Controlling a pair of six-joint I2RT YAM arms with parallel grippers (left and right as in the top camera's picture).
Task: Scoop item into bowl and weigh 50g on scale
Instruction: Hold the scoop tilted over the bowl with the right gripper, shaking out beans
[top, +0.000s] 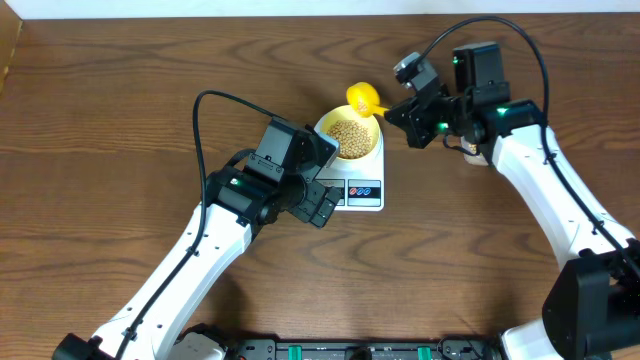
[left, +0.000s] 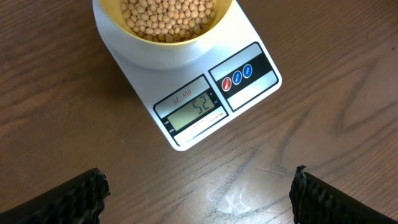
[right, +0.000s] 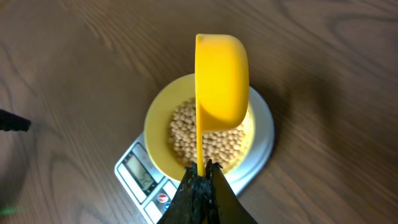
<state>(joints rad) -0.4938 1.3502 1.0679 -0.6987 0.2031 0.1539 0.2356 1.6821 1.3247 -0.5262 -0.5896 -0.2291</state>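
The pale yellow bowl (top: 349, 135) sits on the white scale (top: 362, 190) and holds tan beans (top: 350, 133). In the left wrist view the bowl (left: 168, 46) with beans (left: 168, 15) is on the scale (left: 205, 93), whose display shows digits I read as about 52. My right gripper (right: 202, 171) is shut on the handle of a bright yellow scoop (right: 221, 81), held tilted on its side above the bowl (right: 158, 134). The scoop (top: 362, 97) shows behind the bowl from overhead. My left gripper (left: 199, 193) is open and empty over the table, in front of the scale.
The wooden table (top: 120, 120) surrounds the scale. My left arm (top: 200, 260) stretches from the front edge; my right arm (top: 560, 200) comes in from the right. The clear container is mostly hidden behind my right arm.
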